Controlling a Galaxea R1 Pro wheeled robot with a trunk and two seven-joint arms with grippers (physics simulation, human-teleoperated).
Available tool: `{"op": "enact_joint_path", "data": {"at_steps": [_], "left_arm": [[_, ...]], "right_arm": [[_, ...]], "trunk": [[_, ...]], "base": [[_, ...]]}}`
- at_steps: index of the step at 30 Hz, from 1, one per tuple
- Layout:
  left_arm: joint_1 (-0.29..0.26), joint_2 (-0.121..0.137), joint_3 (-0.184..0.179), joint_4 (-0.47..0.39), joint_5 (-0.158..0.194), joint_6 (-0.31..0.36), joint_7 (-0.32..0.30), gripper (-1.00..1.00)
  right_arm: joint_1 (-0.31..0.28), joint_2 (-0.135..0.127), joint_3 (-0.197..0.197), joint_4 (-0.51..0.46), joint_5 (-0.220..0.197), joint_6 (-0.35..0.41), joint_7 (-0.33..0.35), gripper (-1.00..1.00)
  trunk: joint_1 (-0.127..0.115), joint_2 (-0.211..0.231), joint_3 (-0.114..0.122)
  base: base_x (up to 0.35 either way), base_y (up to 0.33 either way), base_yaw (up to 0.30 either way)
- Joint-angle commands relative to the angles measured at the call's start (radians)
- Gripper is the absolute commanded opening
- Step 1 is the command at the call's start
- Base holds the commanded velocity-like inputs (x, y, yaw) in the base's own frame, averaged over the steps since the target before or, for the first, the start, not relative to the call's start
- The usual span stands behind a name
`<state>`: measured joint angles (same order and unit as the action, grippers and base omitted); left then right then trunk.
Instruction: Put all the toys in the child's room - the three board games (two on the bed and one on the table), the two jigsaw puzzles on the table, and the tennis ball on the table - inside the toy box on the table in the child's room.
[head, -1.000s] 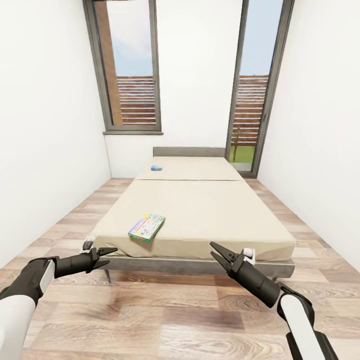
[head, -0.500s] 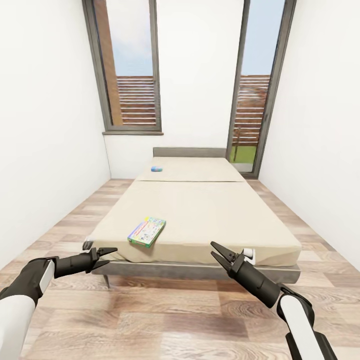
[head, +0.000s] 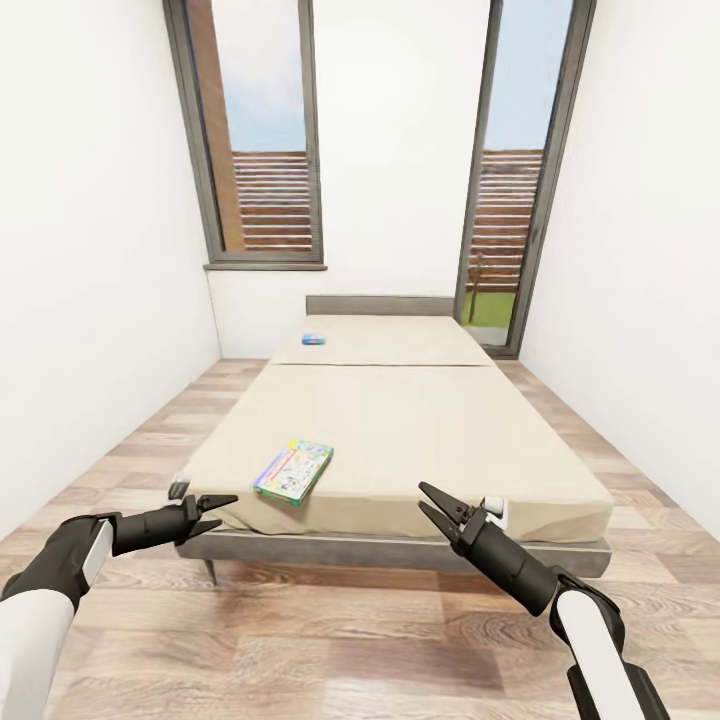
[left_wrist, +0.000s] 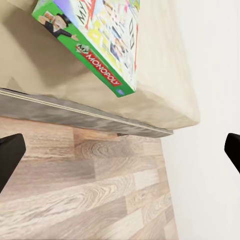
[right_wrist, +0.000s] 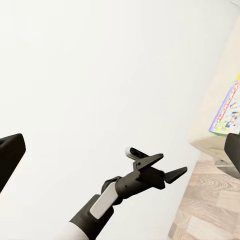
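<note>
Beige bed (head: 420, 420) carries two board games — a green-edged one (head: 292, 472) near its foot, a small blue one (head: 313, 339) by the headboard. Left gripper (head: 218, 512) and right gripper (head: 428, 502) hang before the bed's foot, fingers spread apart, both empty.

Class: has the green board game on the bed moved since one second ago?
No. The board game keeps its place near the bed's front left corner; only the camera shifted.
</note>
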<state>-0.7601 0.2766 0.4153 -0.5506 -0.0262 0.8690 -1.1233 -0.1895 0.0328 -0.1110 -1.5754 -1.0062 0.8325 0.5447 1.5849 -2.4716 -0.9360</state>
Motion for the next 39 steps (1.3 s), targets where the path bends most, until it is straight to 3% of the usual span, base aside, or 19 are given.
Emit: {"op": "enact_joint_path", "data": {"at_steps": [1, 9, 19, 39], "left_arm": [[-0.001, -0.001, 0.003, 0.000, -0.003, 0.009, -0.004, 1.00], [-0.001, -0.003, 0.003, 0.000, -0.003, 0.008, -0.003, 1.00], [-0.001, -0.004, 0.003, 0.000, -0.003, 0.008, -0.003, 1.00], [-0.001, -0.004, 0.002, 0.000, -0.003, 0.008, -0.003, 1.00]], "right_arm": [[-0.001, 0.002, -0.002, 0.000, 0.000, 0.007, 0.002, 1.00], [-0.001, 0.027, -0.001, 0.000, 0.001, 0.007, 0.021, 1.00], [-0.001, 0.030, -0.001, 0.000, 0.001, 0.007, 0.023, 1.00], [-0.001, 0.030, -0.001, 0.000, 0.001, 0.007, 0.023, 1.00]], "trunk": [[0.000, 0.000, -0.001], [0.000, 0.000, -0.001], [0.000, 0.000, -0.001], [0.000, 0.000, -0.001]], "base": [[0.000, -0.056, 0.000], [0.000, -0.188, 0.000], [0.001, -0.152, 0.000], [0.074, -0.008, 0.000]]}}
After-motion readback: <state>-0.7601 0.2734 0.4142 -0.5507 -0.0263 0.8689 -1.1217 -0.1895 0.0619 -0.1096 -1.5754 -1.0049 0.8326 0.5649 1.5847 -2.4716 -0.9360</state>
